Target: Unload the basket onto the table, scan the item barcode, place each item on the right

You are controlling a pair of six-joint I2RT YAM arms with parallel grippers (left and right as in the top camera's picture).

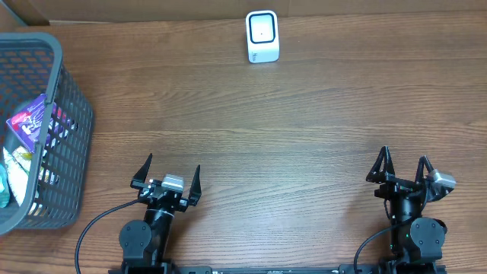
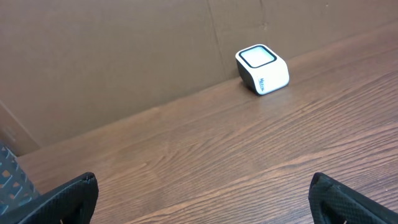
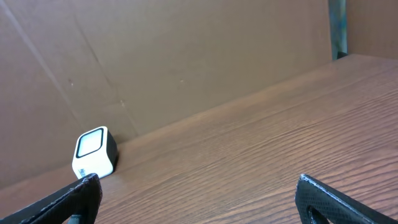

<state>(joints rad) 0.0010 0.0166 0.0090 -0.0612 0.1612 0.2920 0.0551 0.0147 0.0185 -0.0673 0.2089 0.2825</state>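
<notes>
Sitting at the worktop's front edge with left gripper [image 1: 173,162] and right gripper [image 1: 403,155] spread wide and empty, purple packet [image 1: 29,122] in the basket [image 1: 72,114] at the left edge, scanner [image 1: 262,36] at the back edge; could snag the basket's mesh or lift the packet barcode-hidden.

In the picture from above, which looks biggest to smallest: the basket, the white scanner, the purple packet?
Largest: basket, by far.
Then white scanner and purple packet: about alike, and the packet is partly hidden, so I can't rank them.
</notes>
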